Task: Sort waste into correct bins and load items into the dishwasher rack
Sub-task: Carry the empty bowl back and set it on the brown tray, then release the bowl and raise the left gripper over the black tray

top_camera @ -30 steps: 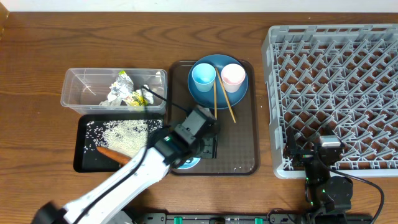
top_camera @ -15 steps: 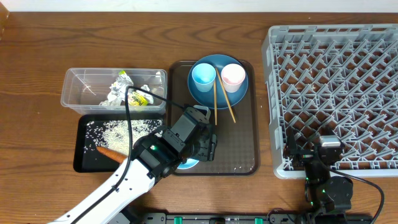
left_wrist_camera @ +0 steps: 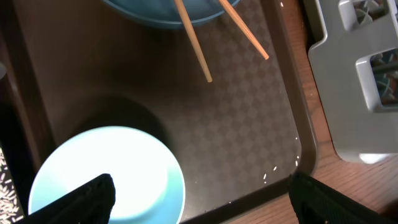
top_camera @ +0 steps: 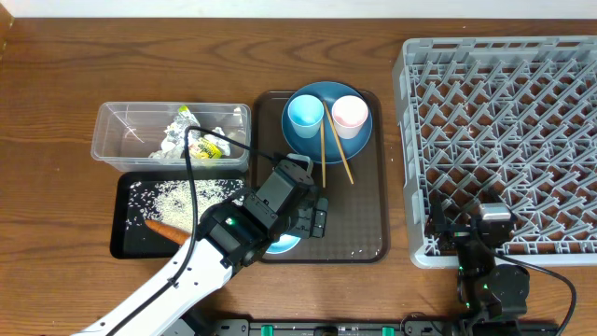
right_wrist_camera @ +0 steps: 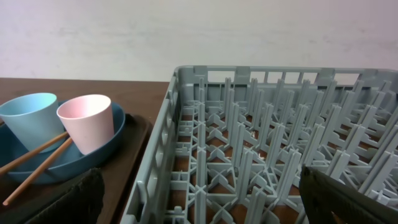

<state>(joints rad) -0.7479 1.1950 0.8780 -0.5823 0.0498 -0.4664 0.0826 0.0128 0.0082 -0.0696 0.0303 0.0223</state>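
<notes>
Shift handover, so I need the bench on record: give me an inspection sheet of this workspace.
Surface: wooden table, brown tray on it.
Job's things: rack holds no dishes; plate holds blue cup and pink cup, chopsticks lean off it; bowl on brown tray; tub holds tissue and wrapper; black tray holds rice and carrot.
Clutter: stray grains on brown tray.
Grippers: left gripper open above bowl; right gripper open at rack's near edge.
Cables: cable loops over tub.
Surroundings: pale wall.
</notes>
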